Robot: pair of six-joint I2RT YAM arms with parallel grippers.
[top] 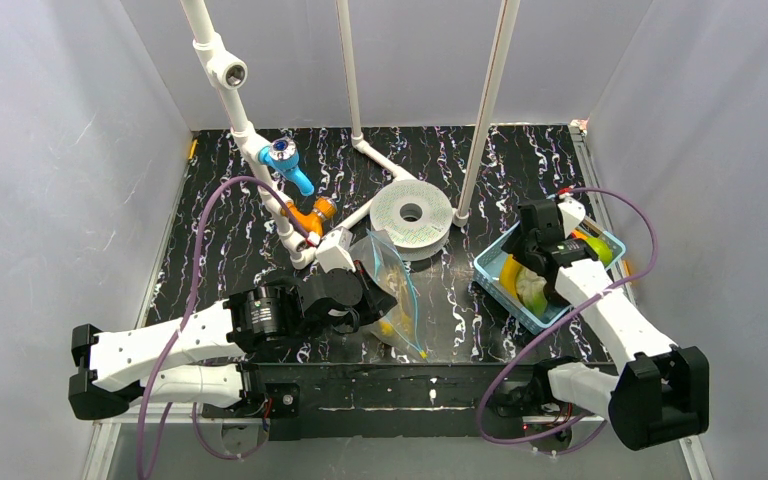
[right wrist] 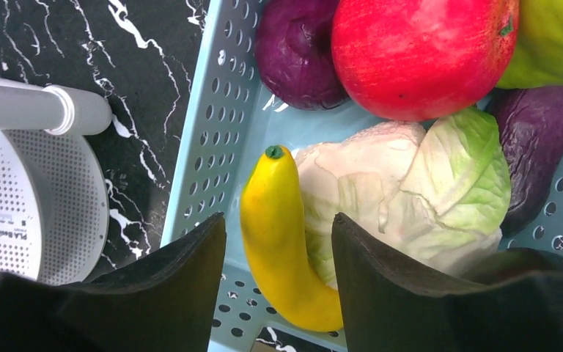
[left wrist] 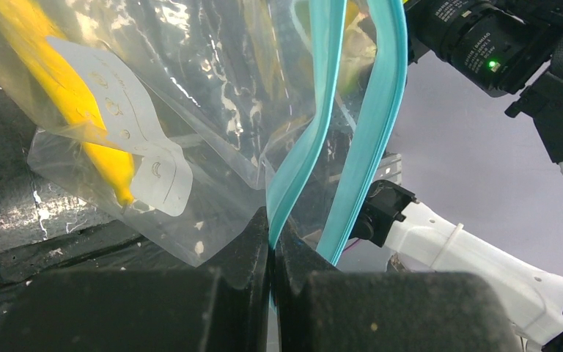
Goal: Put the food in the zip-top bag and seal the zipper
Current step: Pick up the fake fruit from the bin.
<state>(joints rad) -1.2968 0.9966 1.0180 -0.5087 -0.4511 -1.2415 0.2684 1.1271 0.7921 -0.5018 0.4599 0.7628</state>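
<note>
My left gripper (top: 375, 290) (left wrist: 273, 235) is shut on one teal zipper (left wrist: 315, 132) lip of the clear zip-top bag (top: 392, 290), holding its mouth apart. A yellow food piece (left wrist: 59, 88) lies inside the bag. The remaining food sits in the light-blue basket (top: 490, 272) (right wrist: 212, 125): a yellow banana (right wrist: 271, 191), a red apple (right wrist: 421, 51), a pale cabbage-like piece (right wrist: 410, 183), purple pieces (right wrist: 297, 51) and a green one (right wrist: 557, 40). Reaching down into the basket, my right gripper (top: 532, 278) (right wrist: 277, 220) is open, its fingers on either side of the banana with a gap on the left.
A white filament spool (top: 411, 212) (right wrist: 15, 205) lies behind the bag. A white pipe frame (top: 290, 225) with blue (top: 285, 160) and orange (top: 315, 213) fittings stands behind the left arm. Grey walls enclose the black marbled table (top: 460, 160).
</note>
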